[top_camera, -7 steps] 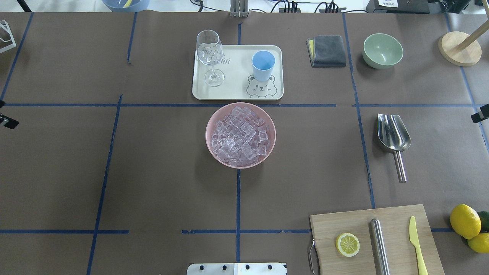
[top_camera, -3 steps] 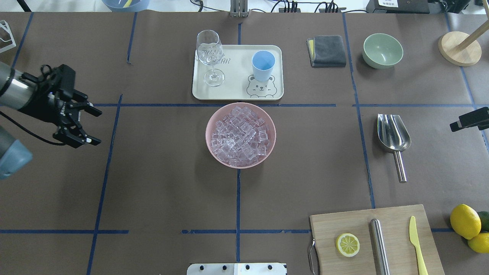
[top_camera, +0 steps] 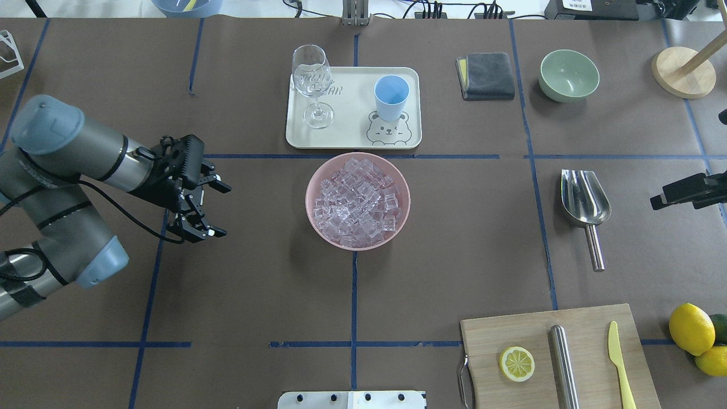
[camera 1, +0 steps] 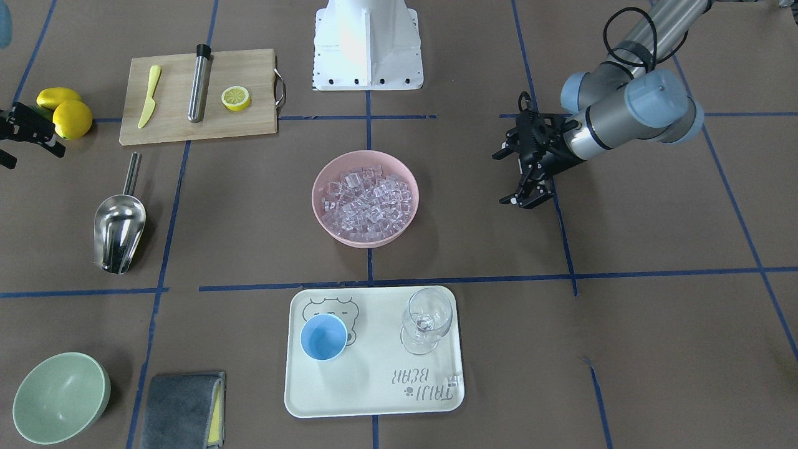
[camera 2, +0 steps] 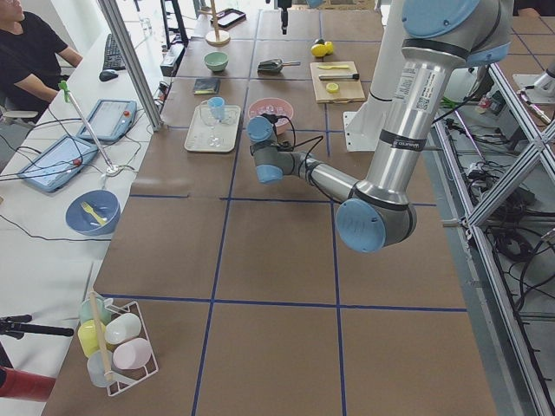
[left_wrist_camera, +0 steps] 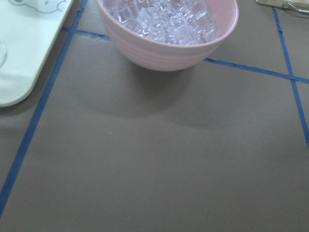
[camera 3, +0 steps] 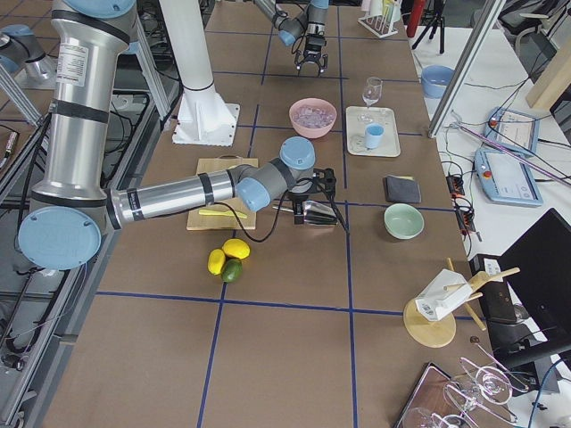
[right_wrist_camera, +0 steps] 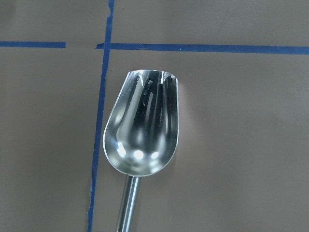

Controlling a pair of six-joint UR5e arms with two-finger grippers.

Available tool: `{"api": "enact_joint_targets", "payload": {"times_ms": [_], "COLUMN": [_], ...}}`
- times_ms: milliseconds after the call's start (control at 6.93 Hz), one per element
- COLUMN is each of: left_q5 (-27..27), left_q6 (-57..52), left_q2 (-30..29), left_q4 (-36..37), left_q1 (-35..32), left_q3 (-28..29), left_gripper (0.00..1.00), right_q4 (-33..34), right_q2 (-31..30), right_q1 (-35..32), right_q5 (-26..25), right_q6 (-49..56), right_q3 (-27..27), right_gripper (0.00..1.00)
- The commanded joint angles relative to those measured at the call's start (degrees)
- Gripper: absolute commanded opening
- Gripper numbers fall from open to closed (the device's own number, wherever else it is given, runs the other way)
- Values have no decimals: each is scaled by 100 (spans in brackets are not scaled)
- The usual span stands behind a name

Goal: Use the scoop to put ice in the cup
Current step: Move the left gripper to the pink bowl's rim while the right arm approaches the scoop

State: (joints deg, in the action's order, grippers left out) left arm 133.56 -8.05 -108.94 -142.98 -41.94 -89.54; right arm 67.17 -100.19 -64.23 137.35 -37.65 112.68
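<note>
Overhead exterior is showing left jaws and right jaws wide open, empty, and the thin handle [top_camera: 594, 247] of the scoop [top_camera: 585, 196] may be slipping when pinched.

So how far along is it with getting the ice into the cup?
Nothing is done yet: the small light-blue cup on the cream tray looks empty, and the clear ice cubes all sit in the pink bowl. In hand: nothing; the open right gripper hovers near the shiny steel scoop, the open left gripper beside the bowl. Still to do: grasping, scooping, pouring.
</note>
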Motion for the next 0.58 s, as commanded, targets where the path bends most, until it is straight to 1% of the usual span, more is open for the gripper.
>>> {"api": "enact_joint_targets", "payload": {"times_ms": [0, 144, 289, 433], "left_q5": [-714, -1422, -1977, -2009], "left_q6": [6, 6, 23, 32], "left_q2": [-529, -541, -558, -628], "left_q4": [-237, -674, -1061, -1135], "left_q1": [414, 711, 871, 916], "left_q3": [357, 385, 550, 717], "left_gripper": [100, 100, 100, 100], "right_q4": [-2, -2, -2, -2], "right_q2": [-9, -18, -9, -9], "right_q1": [226, 288, 453, 647], "right_q5": [-50, -59, -102, -268], "right_q6": [-136, -372, -609, -1047], "right_q3": [218, 228, 271, 367], "right_gripper": [100, 100, 100, 100]}}
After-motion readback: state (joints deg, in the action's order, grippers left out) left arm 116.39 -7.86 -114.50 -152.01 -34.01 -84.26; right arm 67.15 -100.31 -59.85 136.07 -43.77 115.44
